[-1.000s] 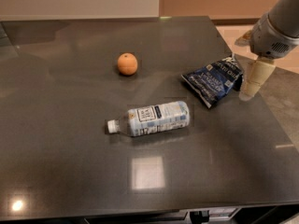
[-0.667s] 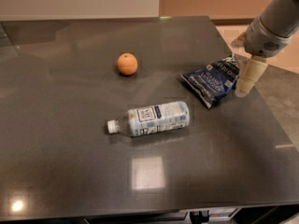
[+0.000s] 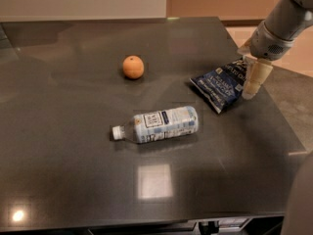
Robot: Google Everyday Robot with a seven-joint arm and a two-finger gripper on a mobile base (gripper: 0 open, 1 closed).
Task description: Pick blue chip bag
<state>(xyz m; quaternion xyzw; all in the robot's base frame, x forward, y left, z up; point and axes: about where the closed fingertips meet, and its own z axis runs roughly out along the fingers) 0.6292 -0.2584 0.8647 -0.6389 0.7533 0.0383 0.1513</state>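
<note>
The blue chip bag (image 3: pixel 221 85), dark navy with white lettering, lies flat on the dark table (image 3: pixel 73 146) at the right side. My gripper (image 3: pixel 250 84) comes down from the upper right on a grey arm and sits at the bag's right end, touching or just over its edge. The bag's far right corner is hidden behind the gripper. The bag rests on the table.
A clear plastic bottle (image 3: pixel 159 124) with a pale label lies on its side in the middle of the table. An orange (image 3: pixel 133 66) sits further back to the left. The table's right edge (image 3: pixel 288 131) runs close to the bag.
My gripper has moved slightly left, closer onto the bag's right end. The bag, bottle and orange have not moved.
</note>
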